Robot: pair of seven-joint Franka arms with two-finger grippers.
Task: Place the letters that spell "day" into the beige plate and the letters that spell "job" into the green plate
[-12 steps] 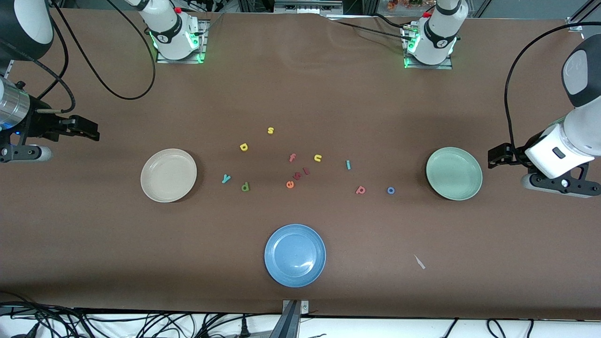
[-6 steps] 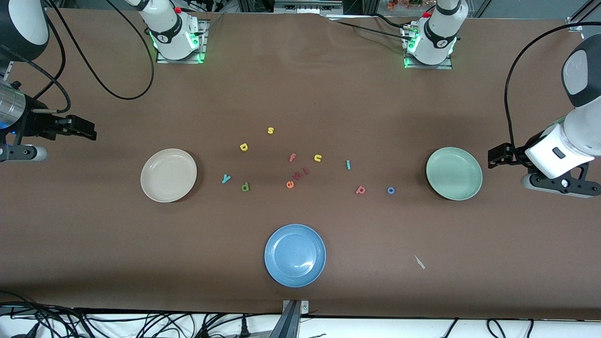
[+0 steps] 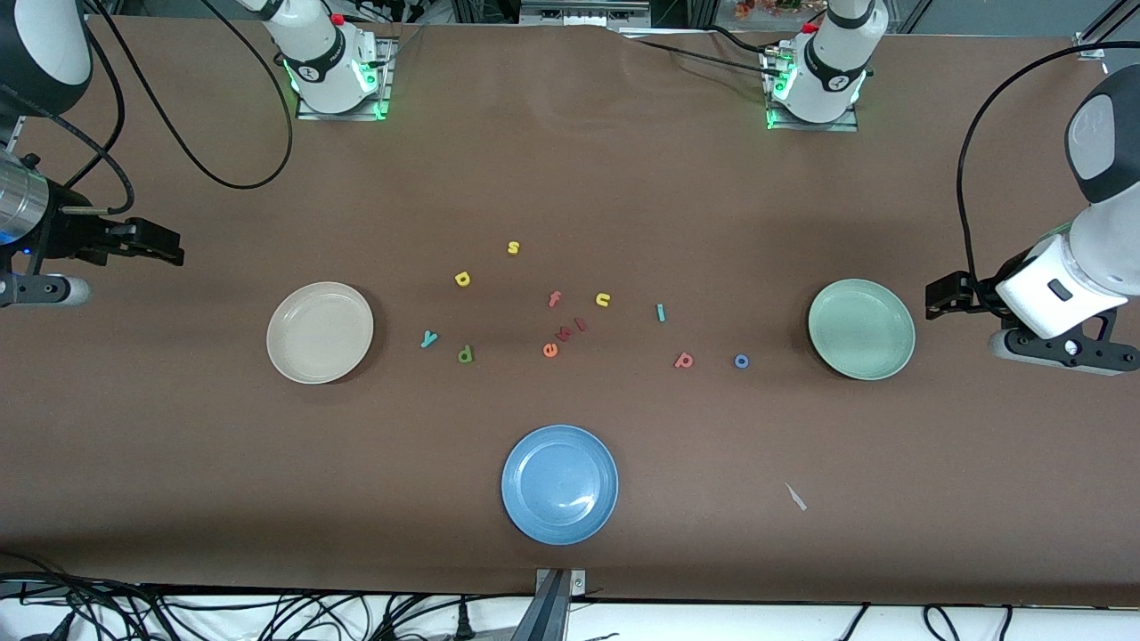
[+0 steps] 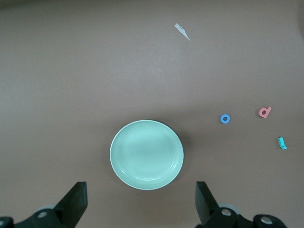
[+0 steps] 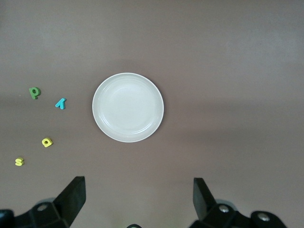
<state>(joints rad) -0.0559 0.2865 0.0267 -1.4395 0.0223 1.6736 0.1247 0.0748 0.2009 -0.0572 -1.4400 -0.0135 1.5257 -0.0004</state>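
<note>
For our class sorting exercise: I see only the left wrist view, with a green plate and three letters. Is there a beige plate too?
Observer: Yes, a beige plate lies toward the right arm's end of the table.
Operator: Where are d, a, y?
Observer: The teal y, green d and yellow a lie on the table beside it.
Operator: And the right gripper?
Observer: Open, holding nothing, over the table beside that plate.

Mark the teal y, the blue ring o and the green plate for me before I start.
teal y (image 3: pixel 429 338), front view, on the middle of the letter.
blue ring o (image 3: pixel 741 361), front view, on the ring's band.
green plate (image 4: pixel 146 154), left wrist view, on its bare inner floor.
</note>
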